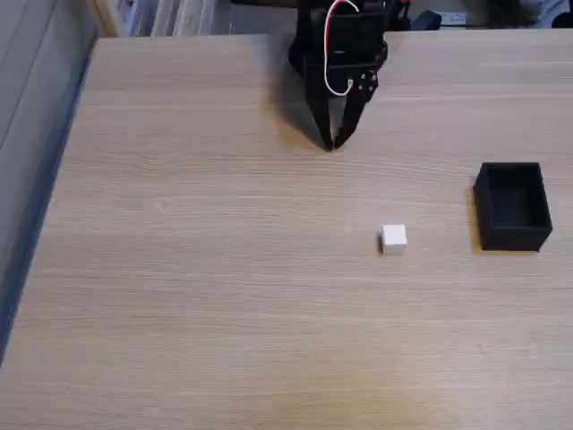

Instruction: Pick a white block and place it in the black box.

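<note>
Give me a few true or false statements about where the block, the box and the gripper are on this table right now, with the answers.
1. The small white cube lies inside the matte black open-topped box. False: it sits on the wooden table, left of the box in the fixed view.
2. The black two-finger gripper holds nothing. True.
3. The cube touches the box. False: bare table separates them.
4. The gripper's fingertips are close together. True.
5. The box lies on its side. False: it stands with its opening up.
</note>
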You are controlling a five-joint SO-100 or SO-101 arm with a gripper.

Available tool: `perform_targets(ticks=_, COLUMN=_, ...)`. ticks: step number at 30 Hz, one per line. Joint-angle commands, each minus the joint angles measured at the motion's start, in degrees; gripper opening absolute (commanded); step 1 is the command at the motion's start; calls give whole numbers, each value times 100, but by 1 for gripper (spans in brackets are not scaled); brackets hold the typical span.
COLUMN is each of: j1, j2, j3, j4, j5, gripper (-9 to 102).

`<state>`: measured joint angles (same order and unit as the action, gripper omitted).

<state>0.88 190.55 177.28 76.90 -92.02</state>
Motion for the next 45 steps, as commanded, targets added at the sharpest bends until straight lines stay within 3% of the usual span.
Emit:
perform_targets(ticks=1, j1=35, j2=35, j3=79, j4=35, j5=0, gripper=0)
perform_targets(ticks=29, j1=185, j2=-35, j3=26, j4=9, j5=-167, gripper=0)
perform_targets(ticks=38, j1=-44, j2=-967, j3=-949, j4=-35, j5=-35, gripper=1)
perform_targets(ticks=45, j1=-202, j2=-1969, j3=-1934, j4=-387, j5=624, gripper=13)
